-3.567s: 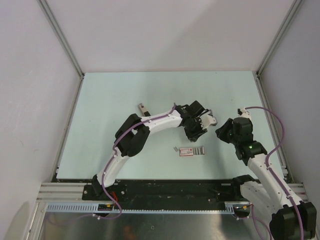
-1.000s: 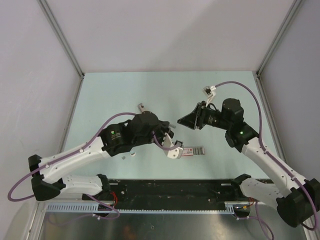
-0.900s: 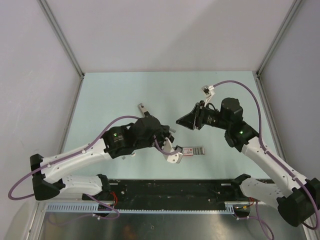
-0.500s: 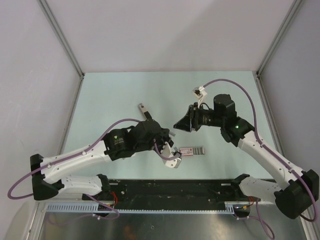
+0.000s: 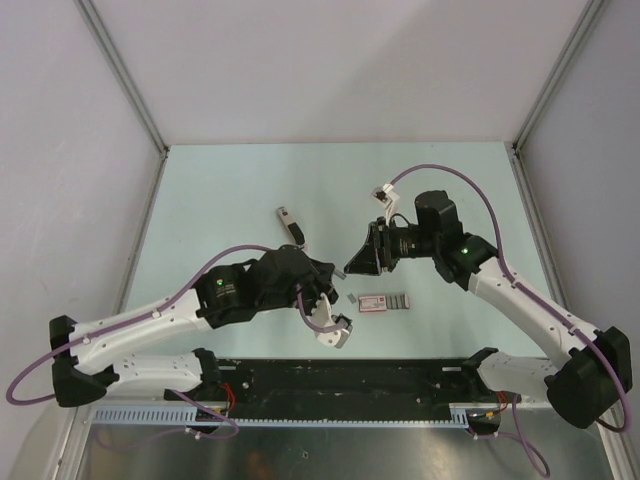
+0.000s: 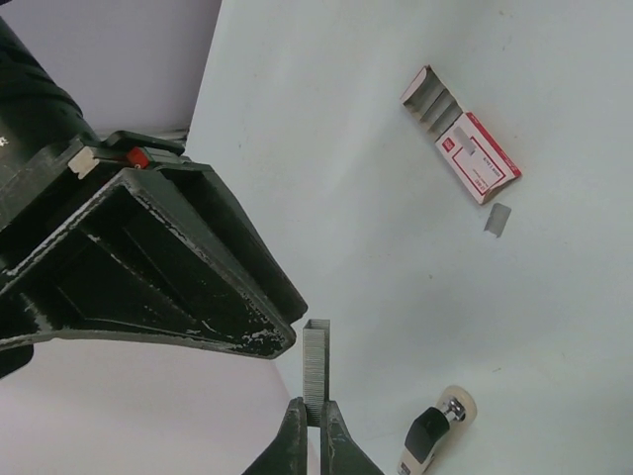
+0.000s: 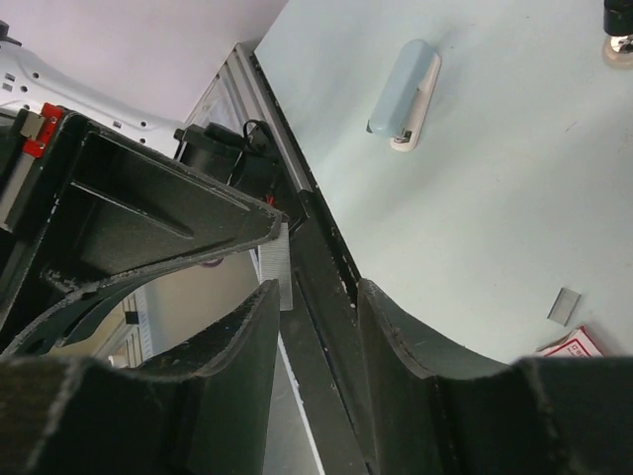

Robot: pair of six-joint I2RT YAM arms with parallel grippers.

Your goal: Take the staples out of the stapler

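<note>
My left gripper [image 6: 316, 408] is shut on the upper end of a grey strip of staples [image 6: 316, 358] and holds it slanting down above the table. My right gripper [image 7: 316, 292] is open, and the same strip [image 7: 281, 265] is just at the tip of its left finger. In the top view the two grippers meet tip to tip, left [image 5: 336, 276] and right [image 5: 355, 262]. The stapler [image 7: 406, 94], pale blue and white, lies on the table near the front rail. It is hidden under my left arm in the top view.
A flat red-and-white box [image 5: 375, 301] with grey strips at its end lies at centre front, also in the left wrist view [image 6: 477, 158]. A loose staple strip [image 5: 352, 296] lies beside it. A small black-and-white tool [image 5: 290, 222] lies further back.
My right gripper has swung left. My left gripper has drawn back left. The two now meet at the staple strip.
</note>
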